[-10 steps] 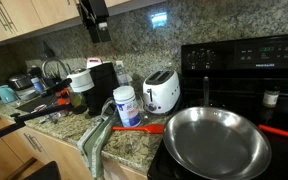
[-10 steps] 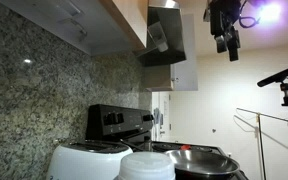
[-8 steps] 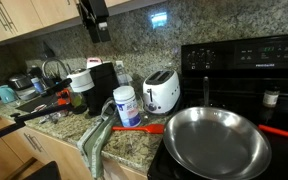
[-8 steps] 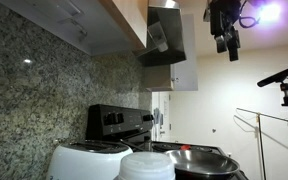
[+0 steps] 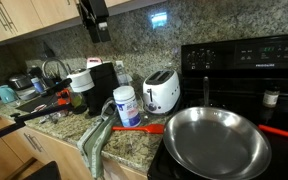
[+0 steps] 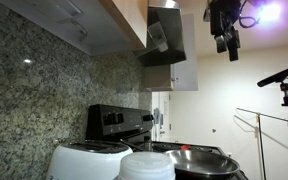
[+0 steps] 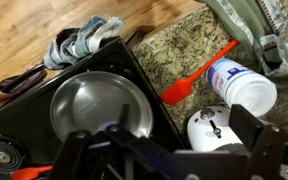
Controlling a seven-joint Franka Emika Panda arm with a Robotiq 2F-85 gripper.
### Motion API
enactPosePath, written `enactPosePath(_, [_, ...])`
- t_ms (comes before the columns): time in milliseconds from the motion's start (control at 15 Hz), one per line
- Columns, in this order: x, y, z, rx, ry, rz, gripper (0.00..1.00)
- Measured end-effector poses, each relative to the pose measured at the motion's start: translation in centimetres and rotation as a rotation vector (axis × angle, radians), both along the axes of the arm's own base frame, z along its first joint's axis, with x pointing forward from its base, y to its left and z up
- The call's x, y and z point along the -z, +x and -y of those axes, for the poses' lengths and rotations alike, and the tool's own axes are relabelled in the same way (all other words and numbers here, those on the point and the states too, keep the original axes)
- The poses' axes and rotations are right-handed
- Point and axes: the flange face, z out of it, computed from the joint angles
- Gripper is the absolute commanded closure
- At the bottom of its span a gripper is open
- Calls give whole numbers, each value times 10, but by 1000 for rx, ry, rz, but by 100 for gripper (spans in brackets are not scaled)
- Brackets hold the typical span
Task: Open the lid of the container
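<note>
The container (image 5: pixel 127 105) is a white jar with a blue label and a white lid (image 5: pixel 125 92). It stands upright on the granite counter between a toaster and a black appliance. The wrist view looks down on the container (image 7: pixel 242 85), and its lid top fills the bottom edge of an exterior view (image 6: pixel 147 166). My gripper (image 5: pixel 96 30) hangs high above the counter, well clear of the jar, and shows up near the ceiling too (image 6: pixel 226 42). From the wrist view the gripper (image 7: pixel 164 140) is open, its fingers spread wide and holding nothing.
A white toaster (image 5: pixel 162 91) stands right beside the jar. A steel pan (image 5: pixel 216 140) sits on the black stove (image 5: pixel 246 58). A red spatula (image 5: pixel 144 128) and a green cloth (image 5: pixel 96 135) lie at the counter's front. Clutter fills the sink side (image 5: pixel 44 85).
</note>
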Motion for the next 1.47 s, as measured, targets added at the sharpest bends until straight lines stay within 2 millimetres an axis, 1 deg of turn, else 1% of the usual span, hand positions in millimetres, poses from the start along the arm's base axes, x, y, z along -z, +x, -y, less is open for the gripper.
enactPosePath(333, [-1, 3, -2, -1, -12, 23, 0])
enactPosePath(400, [0, 6, -6, -12, -21, 42, 0])
enactPosePath(533, [6, 11, -22, -56, -57, 83, 0])
enactPosePath(667, [23, 14, -45, -125, -112, 104, 0])
enactPosePath(867, [61, 10, -79, -255, -213, 70, 0])
enactPosePath(1067, [93, 3, -102, -385, -289, 12, 0])
enactPosePath(1267, [113, -3, -120, -527, -356, -30, 0])
enactPosePath(1467, [128, -15, -145, -669, -434, -56, 0])
